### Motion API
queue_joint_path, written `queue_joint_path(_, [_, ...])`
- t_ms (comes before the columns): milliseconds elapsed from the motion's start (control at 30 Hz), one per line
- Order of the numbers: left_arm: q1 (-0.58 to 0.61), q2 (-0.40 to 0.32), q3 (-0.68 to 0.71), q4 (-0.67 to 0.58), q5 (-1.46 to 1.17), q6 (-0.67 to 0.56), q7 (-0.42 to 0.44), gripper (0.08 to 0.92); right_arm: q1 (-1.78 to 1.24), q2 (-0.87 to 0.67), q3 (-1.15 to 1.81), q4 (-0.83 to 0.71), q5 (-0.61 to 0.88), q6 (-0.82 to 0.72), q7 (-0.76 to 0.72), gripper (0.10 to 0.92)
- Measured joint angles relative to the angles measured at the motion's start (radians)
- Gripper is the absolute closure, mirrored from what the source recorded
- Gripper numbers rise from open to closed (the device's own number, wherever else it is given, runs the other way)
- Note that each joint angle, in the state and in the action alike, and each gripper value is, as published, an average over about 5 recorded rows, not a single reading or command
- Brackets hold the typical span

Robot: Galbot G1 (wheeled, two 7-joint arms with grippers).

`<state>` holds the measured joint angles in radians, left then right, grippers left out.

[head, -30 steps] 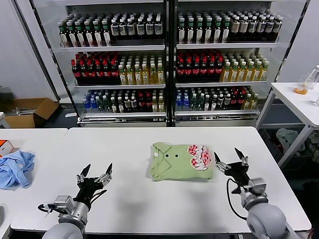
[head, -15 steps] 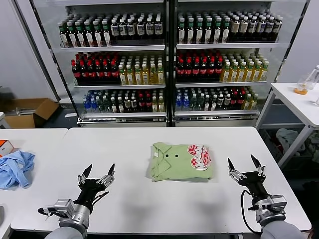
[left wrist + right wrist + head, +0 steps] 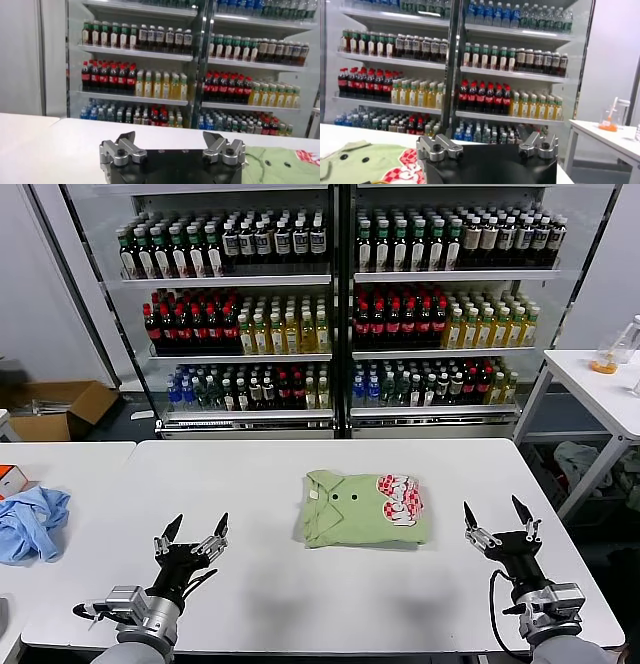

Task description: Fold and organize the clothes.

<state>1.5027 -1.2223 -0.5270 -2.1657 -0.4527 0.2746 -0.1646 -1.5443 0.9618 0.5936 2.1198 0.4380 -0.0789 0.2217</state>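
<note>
The white bench (image 3: 300,584) carries the light sage-green short-sleeved polo shirt (image 3: 365,509) near its middle, already folded into a compact rectangle with collar, dark buttons and red-and-white graphic facing up. The left end effector (image 3: 190,536) and right end effector (image 3: 498,519) hover well apart from it on either side, fingers spread wide, holding nothing. The folding looks finished; any tidying should press edges flat without dragging the layers open.

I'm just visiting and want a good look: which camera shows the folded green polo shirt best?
The head view: the whole green polo shirt lies folded on the white table, collar, buttons and red-and-white print visible. The left wrist view catches only one edge; the right wrist view shows a corner with part of the print.
</note>
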Motion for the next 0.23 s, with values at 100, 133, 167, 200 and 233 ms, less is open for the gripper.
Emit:
queue_joint_path(100, [0.0, -0.007, 0.0, 0.003, 0.003, 0.0, 0.0, 0.177, -0.002, -0.001, 0.003, 0.009, 0.0, -0.002, 0.005, 0.203])
queue_joint_path(133, [0.0, -0.009, 0.001, 0.003, 0.003, 0.0, 0.001, 0.177, -0.004, -0.002, 0.004, 0.011, -0.001, -0.002, 0.005, 0.203])
queue_joint_path(167, [0.001, -0.01, 0.001, 0.004, 0.004, 0.0, 0.001, 0.177, -0.006, -0.002, 0.005, 0.014, -0.002, -0.003, 0.005, 0.203])
queue_joint_path(200, [0.001, -0.011, 0.001, 0.004, 0.004, 0.0, 0.001, 0.177, -0.007, -0.003, 0.006, 0.015, -0.003, -0.003, 0.005, 0.203])
queue_joint_path(233, [0.001, -0.011, 0.001, 0.004, 0.004, 0.0, 0.001, 0.177, -0.008, -0.003, 0.006, 0.016, -0.004, -0.003, 0.005, 0.203])
